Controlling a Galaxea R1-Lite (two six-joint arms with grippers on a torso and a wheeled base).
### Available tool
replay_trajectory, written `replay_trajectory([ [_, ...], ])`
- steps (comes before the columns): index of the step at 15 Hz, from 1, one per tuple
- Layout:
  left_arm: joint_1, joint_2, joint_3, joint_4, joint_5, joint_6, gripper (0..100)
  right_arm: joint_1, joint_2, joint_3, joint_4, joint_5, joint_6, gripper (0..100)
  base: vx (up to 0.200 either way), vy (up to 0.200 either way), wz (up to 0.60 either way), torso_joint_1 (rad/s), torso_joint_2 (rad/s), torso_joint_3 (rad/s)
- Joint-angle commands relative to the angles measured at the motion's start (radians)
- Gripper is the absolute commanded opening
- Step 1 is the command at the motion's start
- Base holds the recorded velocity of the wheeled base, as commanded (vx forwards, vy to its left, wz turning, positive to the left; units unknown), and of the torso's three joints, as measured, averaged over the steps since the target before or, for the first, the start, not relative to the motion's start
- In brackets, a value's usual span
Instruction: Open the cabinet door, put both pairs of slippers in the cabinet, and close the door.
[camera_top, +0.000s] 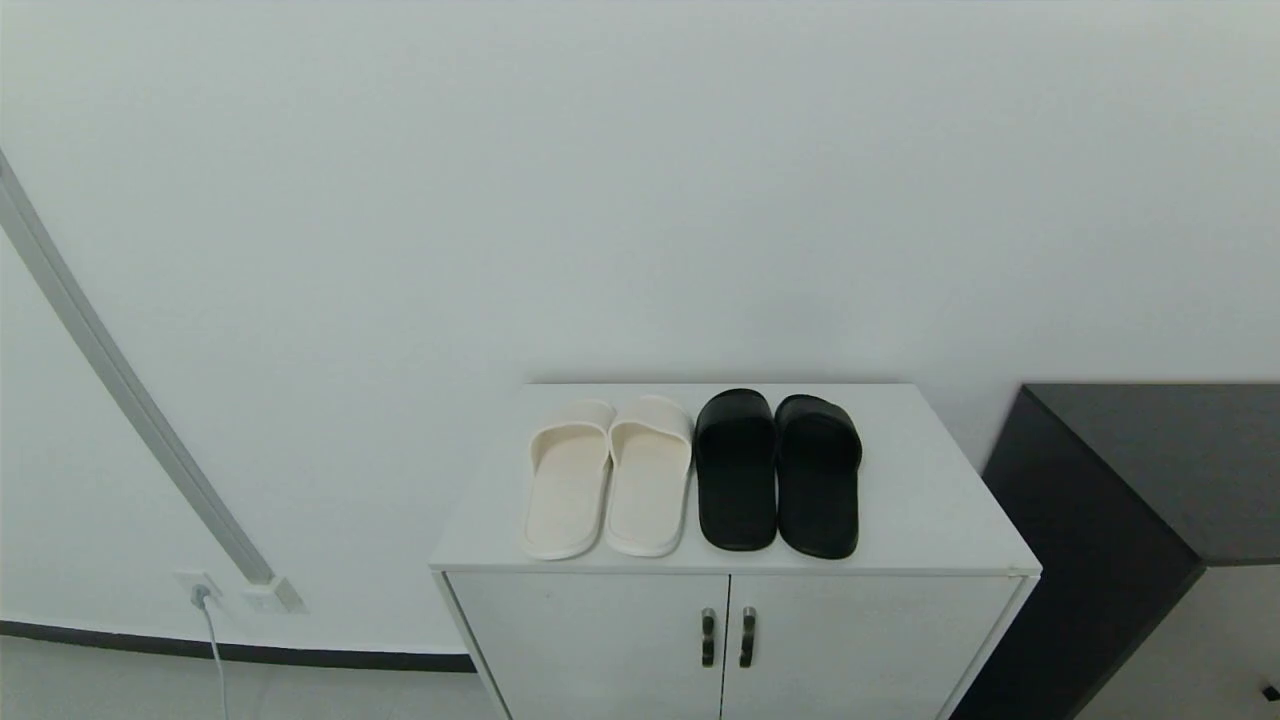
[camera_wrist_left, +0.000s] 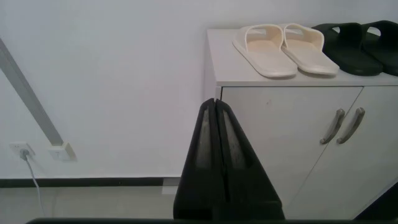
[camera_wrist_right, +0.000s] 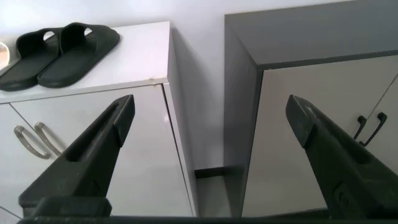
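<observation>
A pale wall (camera_top: 640, 200) runs behind everything, with a grey conduit (camera_top: 120, 380) slanting down it on the left. Against the wall on the right stands a dark cabinet (camera_top: 1100, 560), and just beside it, to its left, the white cabinet (camera_top: 930, 500). Its two doors (camera_top: 590, 640) are both closed, meeting at the middle.

The right gripper (camera_wrist_right: 210, 106) hangs in front of the gap where the two cabinets meet, its fingers spread wide with nothing between them. The left gripper (camera_wrist_left: 216, 102) is low, off the white cabinet's left front corner, with its fingers pressed flat together and nothing in them.

Both pairs of slippers sit on top of the white cabinet, toes toward the wall. The white slippers (camera_top: 607, 480) are on the left and the black slippers (camera_top: 778, 475) are just beside them on the right, all four lying flat in one row near the front edge.

Two metal handles (camera_top: 727, 637) stand upright side by side at the door seam. Low on the wall at the left, a wall outlet (camera_top: 200, 588) has a cord plugged in.
</observation>
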Motion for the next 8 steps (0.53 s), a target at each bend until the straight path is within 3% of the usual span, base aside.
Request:
replay_trajectory([
  [1,0.0,0.001,0.0,0.0,0.0,-0.001,0,0.0,0.001,0.0,-0.001,0.001,-0.001,100,0.0,0.0,0.0,0.0,0.0,0.0],
  [8,0.0,0.001,0.0,0.0,0.0,-0.003,0,0.0,0.001,-0.002,0.002,0.024,-0.046,100,0.0,0.0,0.0,0.0,0.0,0.0],
])
